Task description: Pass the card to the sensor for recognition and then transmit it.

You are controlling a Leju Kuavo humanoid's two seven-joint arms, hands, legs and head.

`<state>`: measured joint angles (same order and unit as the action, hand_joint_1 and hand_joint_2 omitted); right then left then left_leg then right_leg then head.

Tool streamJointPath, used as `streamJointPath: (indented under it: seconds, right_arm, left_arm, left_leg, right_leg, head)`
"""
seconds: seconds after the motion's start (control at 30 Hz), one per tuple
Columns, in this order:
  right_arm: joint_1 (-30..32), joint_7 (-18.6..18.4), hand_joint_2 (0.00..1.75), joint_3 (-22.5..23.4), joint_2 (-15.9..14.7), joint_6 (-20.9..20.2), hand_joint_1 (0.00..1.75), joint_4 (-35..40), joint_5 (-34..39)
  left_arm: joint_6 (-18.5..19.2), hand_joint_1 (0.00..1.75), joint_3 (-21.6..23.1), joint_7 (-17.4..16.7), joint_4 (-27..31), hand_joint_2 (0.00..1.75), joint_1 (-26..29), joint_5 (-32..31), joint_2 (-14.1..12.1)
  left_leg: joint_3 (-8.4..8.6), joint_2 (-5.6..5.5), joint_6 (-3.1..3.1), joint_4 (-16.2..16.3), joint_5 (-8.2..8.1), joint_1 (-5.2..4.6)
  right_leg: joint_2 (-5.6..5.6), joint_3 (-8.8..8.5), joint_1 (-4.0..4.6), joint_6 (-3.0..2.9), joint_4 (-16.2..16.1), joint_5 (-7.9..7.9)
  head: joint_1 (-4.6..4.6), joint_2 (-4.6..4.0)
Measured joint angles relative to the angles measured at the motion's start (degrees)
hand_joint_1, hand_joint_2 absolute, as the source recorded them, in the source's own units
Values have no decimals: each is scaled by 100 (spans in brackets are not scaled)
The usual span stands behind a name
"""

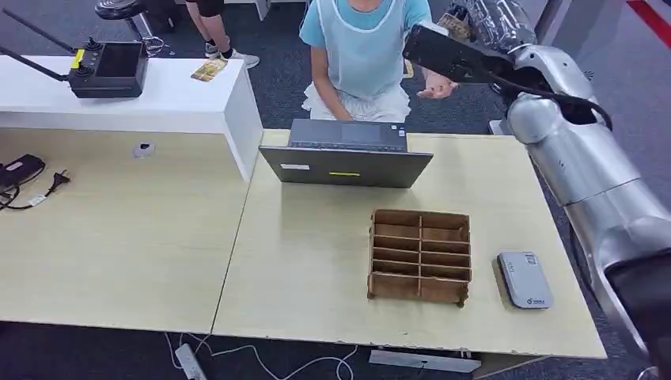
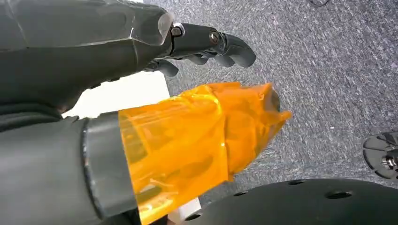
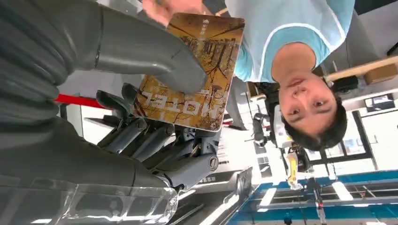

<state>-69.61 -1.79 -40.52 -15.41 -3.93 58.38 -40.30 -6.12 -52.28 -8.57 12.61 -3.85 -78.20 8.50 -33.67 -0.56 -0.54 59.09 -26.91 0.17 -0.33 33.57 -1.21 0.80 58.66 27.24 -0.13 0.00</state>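
R hand (image 3: 155,93) grips hotel card (image 3: 195,70), handing off to person's palm (image 1: 437,85) at 1 o'clock; next, let go. L hand (image 2: 206,44) empty, fingers loosely curled.

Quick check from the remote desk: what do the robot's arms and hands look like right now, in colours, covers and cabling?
The right arm is glossy silver with rounded segments, a black cable looping over it and a black forearm section. The right hand has a smooth grey thumb, darker grey fingers and a clear plastic cover at the wrist. The left hand has dark grey fingers; its thumb is wrapped in translucent orange film.
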Motion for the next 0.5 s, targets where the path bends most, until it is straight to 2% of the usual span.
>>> streamJointPath:
  seconds: [0.1,0.23,0.5]
  right_arm:
    - [-1,0,175,0,26,7,175,-24,-70]
    - [-44,-66,175,-24,127,90,175,-162,-516]
    - [-308,-262,175,-155,419,229,175,-823,-1226]
  left_arm:
    - [0,0,0,-2,-2,0,0,0,0]
    - [7,0,9,0,-2,0,-1,-53,-2]
    - [9,0,50,9,-2,0,-3,-68,4]
  left_leg:
    - [-1,-1,0,0,0,-1]
    - [-1,0,0,0,0,-1]
    - [0,0,0,0,0,0]
  right_leg:
    - [0,0,-1,0,0,0]
    - [0,0,-1,0,-1,0]
    - [0,0,0,0,0,0]
  head:
    - [0,0]
    - [0,0]
    - [0,0]
